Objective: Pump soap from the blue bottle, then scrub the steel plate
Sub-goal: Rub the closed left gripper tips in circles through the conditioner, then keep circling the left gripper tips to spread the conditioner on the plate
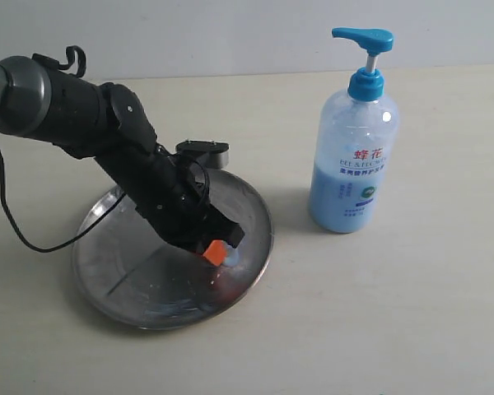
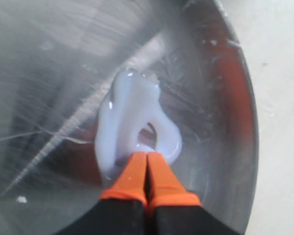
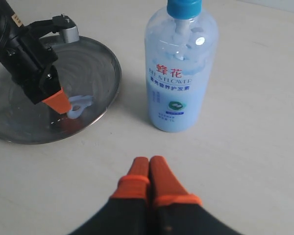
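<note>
- One steel plate lies left of centre on the table. It is stiff, shiny metal, probably slick once soaped. It may slide or tip if pressed at the rim, so scrubbing pressure belongs toward its middle.
- One blue bottle stands upright to the plate's right, apart from it. About half full, it could wobble under a sideways push, so the pump head is the place to press, straight down.
- One blob of soap, soft and glossy, sits on the plate's right part.
- Two grippers. The left gripper has its orange fingers pressed together, tips touching the blob's edge. The right gripper is over bare table, apart from the bottle, fingers together and holding nothing.
</note>
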Controlling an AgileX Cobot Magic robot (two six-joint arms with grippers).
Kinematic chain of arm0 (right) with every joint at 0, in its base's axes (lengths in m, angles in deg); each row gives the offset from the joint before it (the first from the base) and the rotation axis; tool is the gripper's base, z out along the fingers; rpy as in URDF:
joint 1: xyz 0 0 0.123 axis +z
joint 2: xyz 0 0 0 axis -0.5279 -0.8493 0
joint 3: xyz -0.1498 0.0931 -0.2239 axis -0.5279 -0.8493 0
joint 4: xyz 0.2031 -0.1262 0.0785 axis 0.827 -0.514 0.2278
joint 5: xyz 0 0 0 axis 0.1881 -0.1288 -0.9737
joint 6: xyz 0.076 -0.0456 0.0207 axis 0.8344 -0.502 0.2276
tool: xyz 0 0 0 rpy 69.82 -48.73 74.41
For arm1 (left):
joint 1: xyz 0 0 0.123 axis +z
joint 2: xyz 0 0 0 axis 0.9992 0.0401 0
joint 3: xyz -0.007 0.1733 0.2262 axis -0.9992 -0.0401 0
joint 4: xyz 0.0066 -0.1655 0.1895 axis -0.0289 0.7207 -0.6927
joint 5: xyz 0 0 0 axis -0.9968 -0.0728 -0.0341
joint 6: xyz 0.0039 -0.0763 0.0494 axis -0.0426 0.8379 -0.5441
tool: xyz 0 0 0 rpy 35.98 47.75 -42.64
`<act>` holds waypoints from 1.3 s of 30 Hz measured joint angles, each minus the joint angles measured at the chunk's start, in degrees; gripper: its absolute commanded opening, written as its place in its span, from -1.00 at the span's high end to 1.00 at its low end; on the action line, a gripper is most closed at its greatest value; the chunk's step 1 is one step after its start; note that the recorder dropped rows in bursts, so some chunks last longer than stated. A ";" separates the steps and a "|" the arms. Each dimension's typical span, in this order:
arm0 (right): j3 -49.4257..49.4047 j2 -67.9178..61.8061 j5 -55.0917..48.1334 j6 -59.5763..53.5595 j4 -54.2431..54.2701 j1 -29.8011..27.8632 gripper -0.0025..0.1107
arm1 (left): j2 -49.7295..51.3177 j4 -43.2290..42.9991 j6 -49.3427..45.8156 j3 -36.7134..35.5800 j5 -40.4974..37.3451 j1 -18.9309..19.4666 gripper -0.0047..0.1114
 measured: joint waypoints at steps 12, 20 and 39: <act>0.00 0.00 0.00 0.00 0.00 0.00 0.96 | 0.24 3.61 0.01 -0.30 6.88 0.00 0.92; 0.00 0.00 0.00 0.00 0.00 0.00 0.96 | 0.57 3.30 0.01 -0.30 12.50 0.00 0.92; 0.00 0.00 0.00 0.00 0.00 0.00 0.96 | 0.23 -1.87 0.01 0.22 -3.56 0.00 0.92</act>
